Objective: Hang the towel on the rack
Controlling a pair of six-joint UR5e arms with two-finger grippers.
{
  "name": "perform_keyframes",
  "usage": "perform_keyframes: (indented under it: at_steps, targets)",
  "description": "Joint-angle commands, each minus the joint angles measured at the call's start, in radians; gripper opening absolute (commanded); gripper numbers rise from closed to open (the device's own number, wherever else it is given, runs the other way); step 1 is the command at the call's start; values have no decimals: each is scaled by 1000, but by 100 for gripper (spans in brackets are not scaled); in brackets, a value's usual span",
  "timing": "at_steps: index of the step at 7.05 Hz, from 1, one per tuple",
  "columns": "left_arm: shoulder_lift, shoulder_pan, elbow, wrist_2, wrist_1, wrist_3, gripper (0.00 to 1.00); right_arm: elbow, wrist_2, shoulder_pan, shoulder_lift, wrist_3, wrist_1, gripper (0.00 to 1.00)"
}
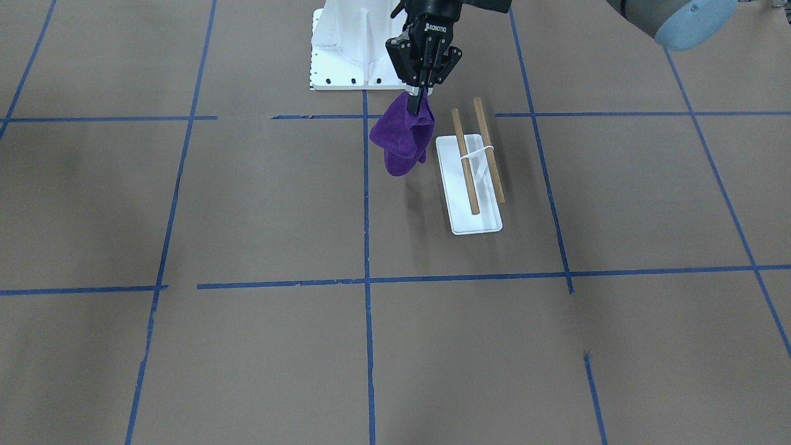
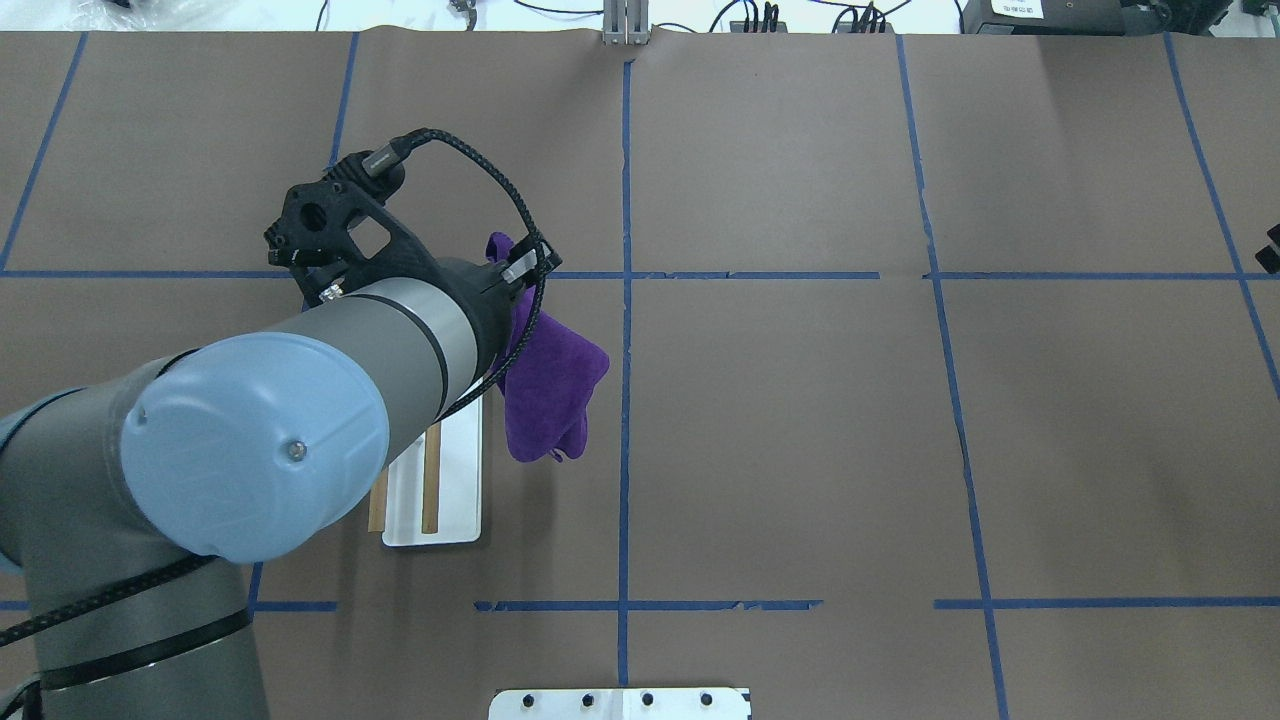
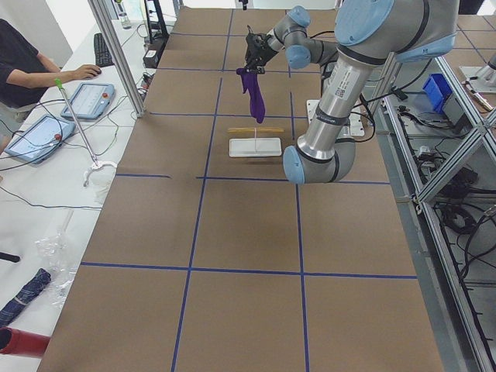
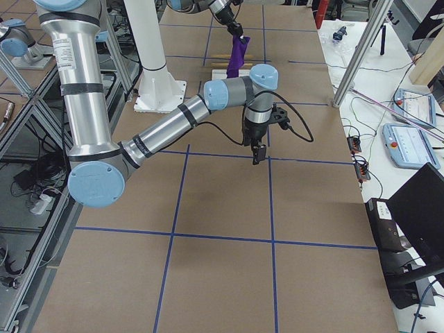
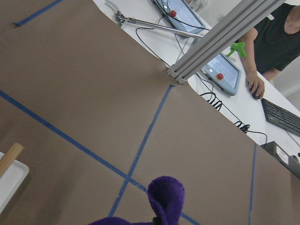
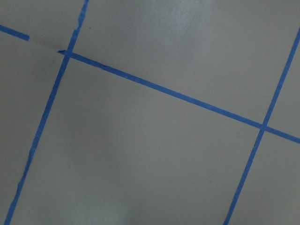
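My left gripper (image 1: 421,94) is shut on the top corner of a purple towel (image 1: 401,139), which hangs bunched in the air. The towel hangs just beside the rack (image 1: 469,216), toward the table's middle, and does not touch the dowels (image 1: 465,162). The rack has a flat white tray base, a thin white support and two parallel wooden dowels. In the overhead view my arm covers much of the rack (image 2: 460,480), and the towel (image 2: 550,385) hangs to its right. The left wrist view shows the towel's top (image 5: 166,197) and a dowel end (image 5: 9,157). My right gripper (image 4: 258,149) hovers over bare table far from the rack; I cannot tell whether it is open.
The white bolted robot pedestal (image 1: 346,49) stands just behind the rack. Brown paper with blue tape lines (image 1: 367,247) covers the table. An operator (image 3: 23,62) sits at a side desk with tablets past the table's far edge.
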Motion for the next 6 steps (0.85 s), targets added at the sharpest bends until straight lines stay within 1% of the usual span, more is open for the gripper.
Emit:
perform_keyframes:
  at_steps: [1, 2, 3, 4, 5, 6]
  targets:
    - [70, -4, -92, -1, 168, -52, 0, -31, 86, 48, -6, -4, 1, 100]
    - [140, -7, -127, -4, 207, -57, 0, -51, 94, 63, -8, -4, 1, 100]
    - [211, -24, -128, -4, 210, -72, 0, -54, 97, 65, 3, -4, 1, 100]
    - [253, -47, -129, -5, 210, -72, 0, -44, 98, 80, 18, 0, 3, 100]
    - [268, -49, -116, -5, 212, -72, 0, -31, 107, 103, 24, -1, 1, 100]
    - [314, -50, -93, -4, 212, -72, 0, -33, 106, 111, 18, -1, 1, 100]
